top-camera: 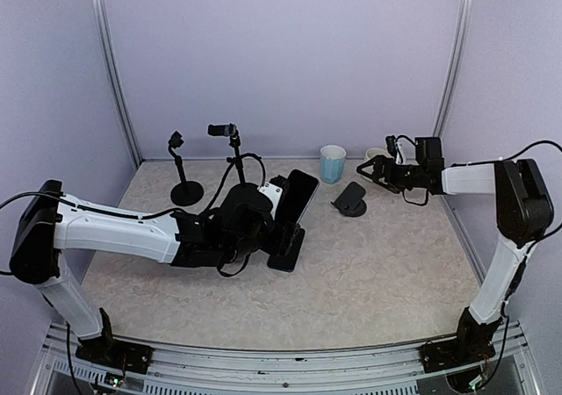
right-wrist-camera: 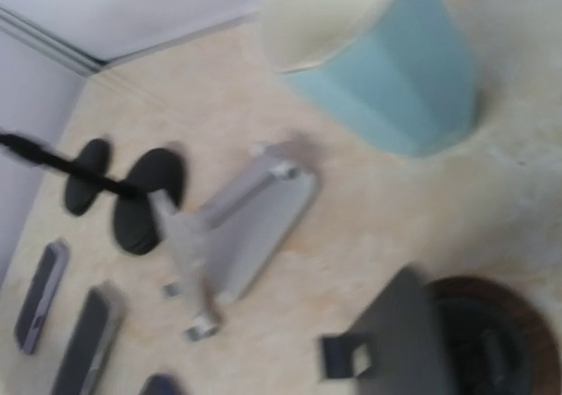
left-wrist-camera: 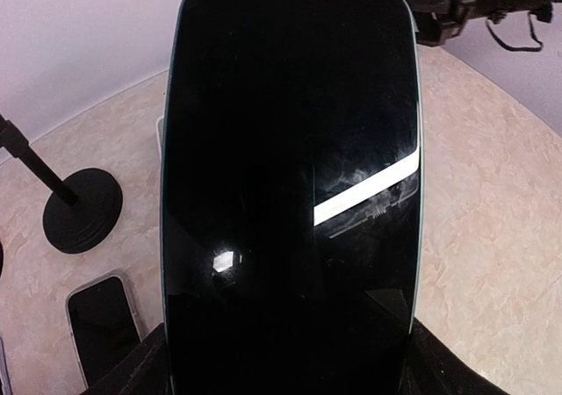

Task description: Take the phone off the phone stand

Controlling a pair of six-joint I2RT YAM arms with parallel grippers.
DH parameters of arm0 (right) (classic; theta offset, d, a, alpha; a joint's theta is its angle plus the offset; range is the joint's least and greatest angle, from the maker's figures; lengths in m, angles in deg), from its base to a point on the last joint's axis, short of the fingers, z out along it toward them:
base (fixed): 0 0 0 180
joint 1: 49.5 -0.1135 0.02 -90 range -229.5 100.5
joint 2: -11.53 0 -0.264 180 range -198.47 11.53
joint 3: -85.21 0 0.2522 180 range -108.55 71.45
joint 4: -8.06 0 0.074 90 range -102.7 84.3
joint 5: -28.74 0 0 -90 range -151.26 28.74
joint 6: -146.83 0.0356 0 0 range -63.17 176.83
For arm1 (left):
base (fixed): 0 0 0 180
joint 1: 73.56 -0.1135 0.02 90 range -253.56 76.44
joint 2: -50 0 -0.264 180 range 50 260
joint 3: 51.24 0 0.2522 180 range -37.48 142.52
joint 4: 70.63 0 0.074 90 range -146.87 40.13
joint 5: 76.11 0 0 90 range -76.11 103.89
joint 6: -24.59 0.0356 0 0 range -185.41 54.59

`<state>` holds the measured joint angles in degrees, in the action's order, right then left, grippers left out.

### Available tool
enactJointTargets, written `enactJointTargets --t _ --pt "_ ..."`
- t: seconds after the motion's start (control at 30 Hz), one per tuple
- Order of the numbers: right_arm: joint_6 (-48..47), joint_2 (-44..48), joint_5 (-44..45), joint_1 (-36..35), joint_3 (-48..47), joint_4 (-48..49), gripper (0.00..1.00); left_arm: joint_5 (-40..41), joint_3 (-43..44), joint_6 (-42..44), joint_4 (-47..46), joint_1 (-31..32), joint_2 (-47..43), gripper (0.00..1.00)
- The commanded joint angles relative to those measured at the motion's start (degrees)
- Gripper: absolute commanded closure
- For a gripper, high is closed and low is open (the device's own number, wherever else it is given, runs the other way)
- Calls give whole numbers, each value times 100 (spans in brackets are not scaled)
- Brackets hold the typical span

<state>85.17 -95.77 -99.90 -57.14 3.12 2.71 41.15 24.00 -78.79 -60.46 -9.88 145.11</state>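
Glossy black round-cornered phone [left-wrist-camera: 290, 193] pinched in left jaws; right jaws: empty; silvery flat-plate stand [right-wrist-camera: 241, 228].

Standing here, I can't read any writing, brand, number or sign. The phone [left-wrist-camera: 290, 193] shows a dark screen with only a bright streak of reflected light across it. The blue cup [top-camera: 333, 162], at about one o'clock on the table [top-camera: 395, 272], has a faceted wall. The right wrist view is too blurred to make out any lettering.
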Motion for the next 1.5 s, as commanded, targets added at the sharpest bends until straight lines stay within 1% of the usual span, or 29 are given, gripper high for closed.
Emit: enactJointTargets --t 0.0,0.1,0.23,0.4,0.63,0.77,1.23,1.47 --pt "286 989 -267 -46 817 662 1 457 278 -463 -553 -5 6 52" --pt "434 1636 -372 -351 1360 883 1 513 339 -729 -616 -5 74 52" --pt "612 2280 -75 -1025 1891 1115 1 581 425 -1196 -622 -5 151 52" --pt "938 2581 271 -1831 2254 1684 5 591 399 -1720 -788 -7 138 53" --pt "1325 2276 497 -2606 2293 2368 18 644 461 -1816 -880 49 204 53" --pt "1485 2029 602 -2878 2286 2715 26 817 560 -1974 -644 57 296 53" --pt "2255 1198 770 -3367 2091 3504 48 1170 664 -1982 -508 215 513 52" --pt "2488 1070 929 -3453 2136 3766 59 1237 500 -1989 -635 252 435 52"
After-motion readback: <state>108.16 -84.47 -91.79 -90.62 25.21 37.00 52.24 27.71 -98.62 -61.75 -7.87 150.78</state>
